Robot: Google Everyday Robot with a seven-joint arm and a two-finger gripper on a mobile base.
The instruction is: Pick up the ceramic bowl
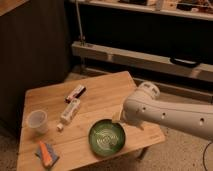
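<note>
The bowl (107,137) sits at the front edge of the desk (105,87), toward its front right corner. The gripper (118,118) appears at the bowl's far right rim, mostly hidden behind the arm's bulky white wrist, so I cannot tell whether it is apart or together, nor whether it touches the rim. The bowl lies just down and left of it. Being round, the bowl has no long axis, and the nearest rim is probably the place to grasp. A white tube (70,111) and a small white block (59,127) lie to the bowl's left. The cup (37,121) stands near the left edge, and an orange-and-blue item (46,154) lies at the front left corner. None of them blocks the approach.
</note>
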